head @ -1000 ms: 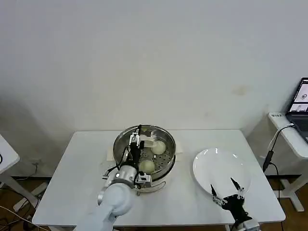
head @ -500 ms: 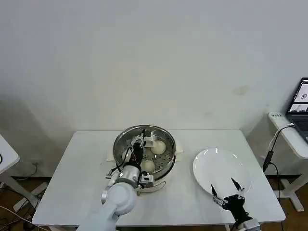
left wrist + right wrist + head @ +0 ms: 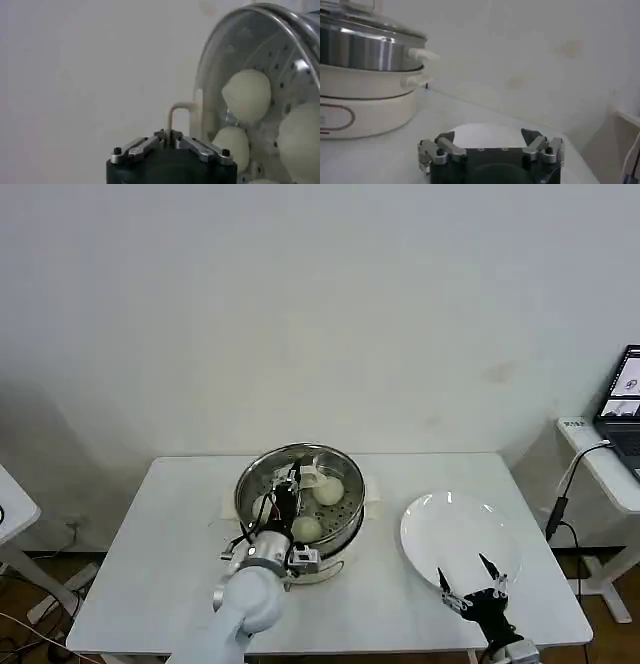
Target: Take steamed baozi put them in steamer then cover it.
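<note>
Covering was judged the step in hand: at frame centre the steamer (image 3: 350, 514) held the buns (image 3: 330, 491) under a glass lid (image 3: 350, 15), whose handle (image 3: 177, 112) was pinched by the left gripper (image 3: 169, 134). Release was called for next. At lower right, the right gripper (image 3: 470, 579) was parked, fingers spread, over the plate (image 3: 450, 529).

The left arm (image 3: 243, 604) is glossy white with a silver collar; both end effectors are black with silver, screw-studded finger links.
</note>
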Robot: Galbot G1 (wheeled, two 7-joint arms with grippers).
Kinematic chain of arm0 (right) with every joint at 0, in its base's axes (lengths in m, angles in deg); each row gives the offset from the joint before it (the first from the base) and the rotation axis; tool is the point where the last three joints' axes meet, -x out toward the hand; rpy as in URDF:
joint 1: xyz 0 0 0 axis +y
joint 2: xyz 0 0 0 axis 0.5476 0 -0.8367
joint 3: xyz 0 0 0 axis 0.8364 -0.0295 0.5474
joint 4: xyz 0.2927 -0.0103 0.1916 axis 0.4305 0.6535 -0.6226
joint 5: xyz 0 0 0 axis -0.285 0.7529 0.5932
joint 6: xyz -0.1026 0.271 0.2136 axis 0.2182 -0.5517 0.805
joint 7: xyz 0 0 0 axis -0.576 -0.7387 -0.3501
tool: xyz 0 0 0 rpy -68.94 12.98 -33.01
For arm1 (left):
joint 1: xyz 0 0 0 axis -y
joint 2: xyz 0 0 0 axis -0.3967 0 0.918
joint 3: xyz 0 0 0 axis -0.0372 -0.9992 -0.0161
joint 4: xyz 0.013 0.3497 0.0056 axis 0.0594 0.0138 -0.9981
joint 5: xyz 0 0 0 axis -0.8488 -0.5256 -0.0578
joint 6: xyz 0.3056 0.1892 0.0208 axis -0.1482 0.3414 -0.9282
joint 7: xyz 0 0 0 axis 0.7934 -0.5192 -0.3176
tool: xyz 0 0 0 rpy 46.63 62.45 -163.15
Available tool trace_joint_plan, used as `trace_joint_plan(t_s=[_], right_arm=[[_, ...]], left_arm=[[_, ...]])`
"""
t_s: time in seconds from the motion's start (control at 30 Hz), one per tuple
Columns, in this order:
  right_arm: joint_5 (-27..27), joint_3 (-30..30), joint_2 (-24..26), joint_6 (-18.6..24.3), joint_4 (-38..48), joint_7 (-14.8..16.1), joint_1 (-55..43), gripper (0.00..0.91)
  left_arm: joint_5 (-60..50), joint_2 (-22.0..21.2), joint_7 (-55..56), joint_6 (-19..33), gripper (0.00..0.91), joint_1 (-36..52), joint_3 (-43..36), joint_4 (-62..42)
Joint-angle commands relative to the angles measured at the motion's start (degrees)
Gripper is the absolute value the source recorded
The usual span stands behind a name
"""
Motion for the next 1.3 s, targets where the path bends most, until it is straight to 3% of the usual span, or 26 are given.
trace_joint_plan(t_s=[0.03,1.0,1.03,1.07,1.3], right_arm=[[-0.1,-0.1,0.0,0.0,0.1,0.0,0.0,0.907],[0.0,-0.2,0.0,0.2,0.4,0.1,-0.1,0.907],[0.0,-0.2,0.0,0.2,0.4,0.1,-0.1,0.907],[0.0,-0.2,0.0,0.2,0.5,0.1,-0.2,0.907],[0.0,-0.3,0.0,0.2,0.5,0.1,-0.2,0.907]], left_arm=[[-1.0,-0.6,1.0,0.2,0.0,-0.1,0.4,-0.5],[-7.5,-0.9,-0.2,2.8,0.0,-0.5,0.7,-1.7],[-7.5,-0.9,-0.3,2.7,0.191,-0.6,0.8,-1.6],[-7.3,-0.8,-0.3,2.4,0.907,-0.7,0.8,-1.5],[-7.1,-1.2,0.1,1.7,0.907,-1.0,1.0,-0.8]])
